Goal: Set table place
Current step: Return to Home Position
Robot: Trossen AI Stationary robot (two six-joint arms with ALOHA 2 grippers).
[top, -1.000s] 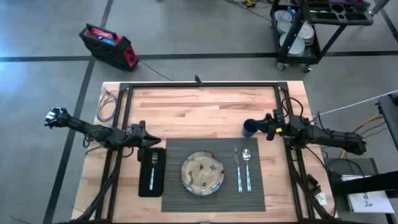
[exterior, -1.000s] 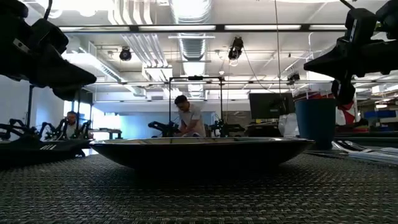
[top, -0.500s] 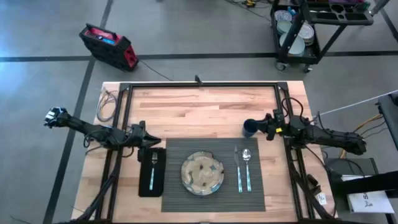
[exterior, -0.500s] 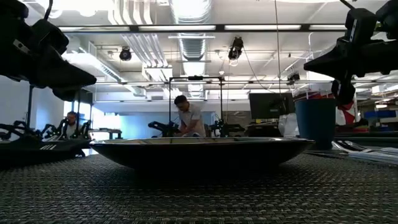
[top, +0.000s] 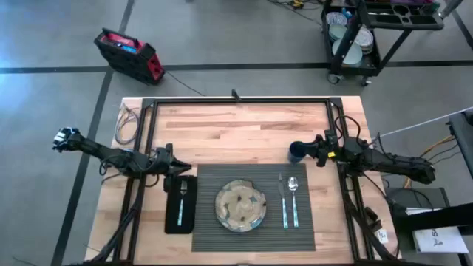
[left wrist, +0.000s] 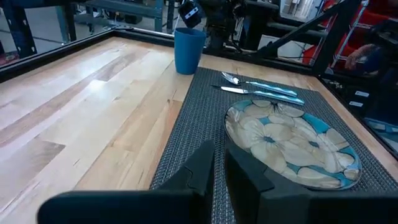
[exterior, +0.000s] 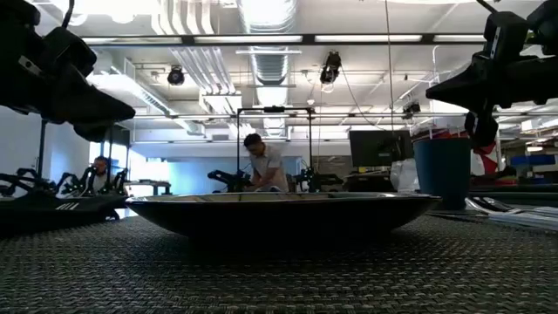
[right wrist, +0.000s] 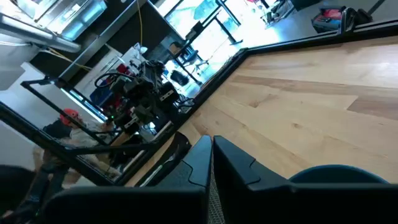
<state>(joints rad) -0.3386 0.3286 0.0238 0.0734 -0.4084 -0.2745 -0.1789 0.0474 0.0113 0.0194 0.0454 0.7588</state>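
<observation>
Two closed, empty hands flank the mat (top: 208, 235): left hand (top: 183, 171) at ten o'clock, right hand (top: 310, 151) at two o'clock beside the cup (top: 296, 153); best withdrawn outward, high, nudging nothing.

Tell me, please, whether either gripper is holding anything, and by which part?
Nothing is held. The left gripper is shut and empty near the black napkin; the right gripper is shut and empty beside the blue cup.

Bright overhead wash from ceiling strip lights (exterior: 261, 38). Even light on table (top: 236, 129), shadows short and soft. Seen from table height, plate (exterior: 279, 214) backlit, near-black silhouette. Hard white glare through far windows (right wrist: 249, 15) in right wrist view.
</observation>
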